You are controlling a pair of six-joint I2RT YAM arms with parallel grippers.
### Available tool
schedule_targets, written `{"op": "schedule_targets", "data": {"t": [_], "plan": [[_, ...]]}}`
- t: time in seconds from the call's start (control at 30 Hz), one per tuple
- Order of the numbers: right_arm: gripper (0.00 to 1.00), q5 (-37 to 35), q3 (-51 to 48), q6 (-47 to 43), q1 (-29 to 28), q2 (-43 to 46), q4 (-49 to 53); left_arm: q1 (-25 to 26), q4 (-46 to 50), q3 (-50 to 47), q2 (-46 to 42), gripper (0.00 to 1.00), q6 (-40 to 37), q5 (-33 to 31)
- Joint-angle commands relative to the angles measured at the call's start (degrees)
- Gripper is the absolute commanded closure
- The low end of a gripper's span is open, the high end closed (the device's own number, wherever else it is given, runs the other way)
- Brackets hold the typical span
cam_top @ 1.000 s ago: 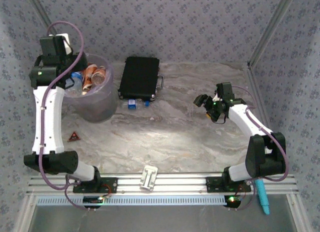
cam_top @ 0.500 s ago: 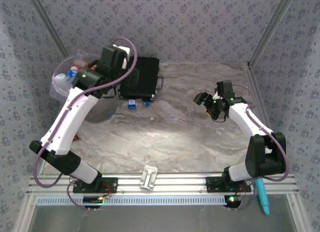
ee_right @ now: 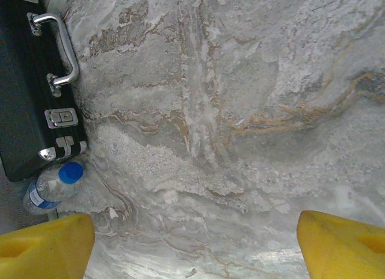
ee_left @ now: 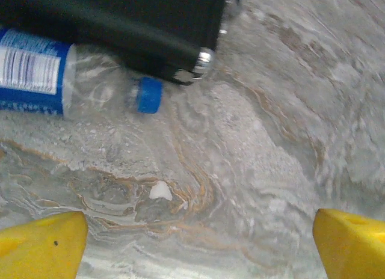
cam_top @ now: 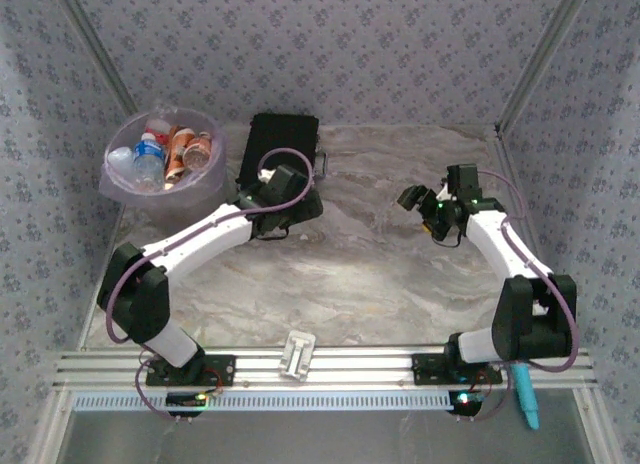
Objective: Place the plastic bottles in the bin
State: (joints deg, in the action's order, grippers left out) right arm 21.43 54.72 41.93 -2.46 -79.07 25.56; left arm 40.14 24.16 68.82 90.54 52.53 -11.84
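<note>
Marbled grey table [cam_top: 380, 274] carried one clear bottle [ee_left: 54, 80] with a blue cap and label, lying on its side against the near edge of the black case [ee_left: 120, 20]. Over it we saw the left gripper [ee_left: 198, 243], its yellow fingers wide apart and empty; a second earlier it had hung above the bin [cam_top: 165, 204]. That bin, far left, now showed its bottles [cam_top: 165, 149] uncovered. Well to the right, the right gripper [ee_right: 195, 243] hovered with jaws apart, barely moved.
</note>
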Motion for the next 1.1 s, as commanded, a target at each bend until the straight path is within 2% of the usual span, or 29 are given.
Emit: {"op": "schedule_targets", "data": {"t": [0.0,0.33,0.4,0.5,0.83,1.0,1.07], "plan": [[0.11,1.5,-1.7,-1.8,1.7,2.4,2.1,-2.8,-14.0,-3.6,1.0,0.03,13.2,0.2],[0.11,1.8,-2.2,-3.5,3.8,4.4,4.9,-7.6,-19.3,-9.4,5.1,0.00,23.0,-3.7],[0.11,1.8,-2.4,-3.5,4.1,4.7,5.2,-8.3,-19.5,-10.2,5.5,0.00,24.0,-5.4],[0.11,2.0,-2.2,-4.0,4.6,4.9,5.9,-10.0,-22.3,-11.4,6.7,0.00,25.5,-4.1],[0.11,1.6,-1.3,-5.4,6.0,6.7,9.4,-11.0,-24.6,-10.8,11.3,0.03,27.3,-6.4],[0.11,1.3,-0.1,-5.5,6.4,7.7,12.0,-11.0,-24.3,-9.9,13.1,0.11,26.7,-6.7],[0.11,1.4,-0.2,-5.5,6.6,7.9,12.1,-11.0,-24.5,-10.3,13.6,0.19,27.4,-6.8]]}}
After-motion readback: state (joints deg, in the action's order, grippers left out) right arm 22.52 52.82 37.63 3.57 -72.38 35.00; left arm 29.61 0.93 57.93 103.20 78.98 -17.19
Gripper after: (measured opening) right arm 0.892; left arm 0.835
